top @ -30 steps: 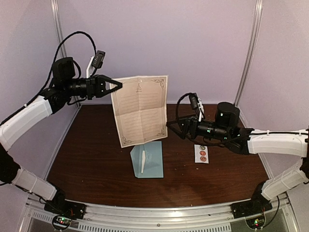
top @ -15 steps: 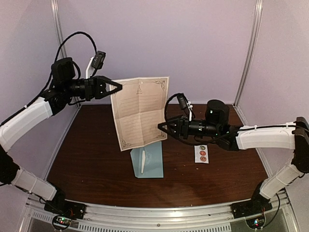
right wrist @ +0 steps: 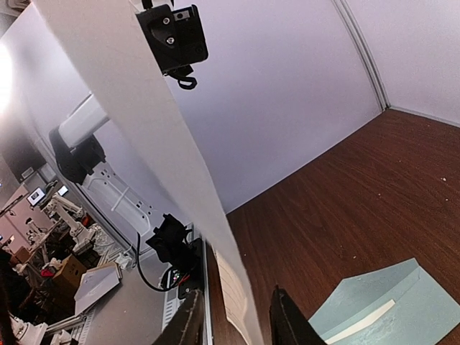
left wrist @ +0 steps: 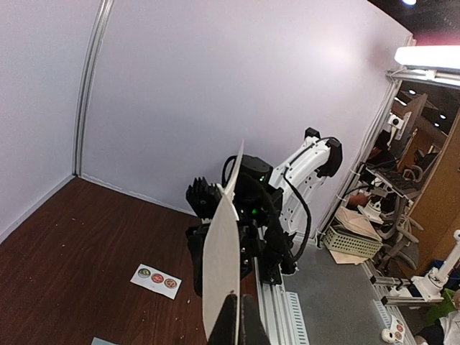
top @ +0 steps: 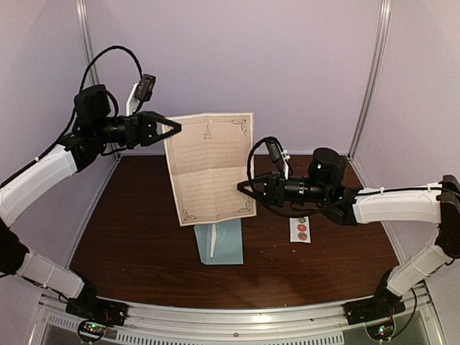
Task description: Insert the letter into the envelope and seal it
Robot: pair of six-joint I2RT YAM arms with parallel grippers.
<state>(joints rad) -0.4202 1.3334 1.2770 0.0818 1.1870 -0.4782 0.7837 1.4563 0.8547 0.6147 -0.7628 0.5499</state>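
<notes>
The letter, a cream sheet with a dark ornate border, hangs upright above the table. My left gripper is shut on its upper left edge; in the left wrist view the letter runs edge-on out of the closed gripper. My right gripper is at the sheet's lower right edge. In the right wrist view the letter passes between the two fingers, which stand apart with gaps on both sides. The blue-teal envelope lies flat below the sheet, and the envelope also shows under the right wrist.
A small white sticker strip with three round stickers lies on the dark wooden table, right of the envelope and under the right arm. Purple walls close in the back and sides. A metal rail runs along the near edge.
My right gripper has moved left to the letter's lower right edge and its jaws have narrowed around the edge. The left gripper has kept its hold; the sheet shifted slightly.
</notes>
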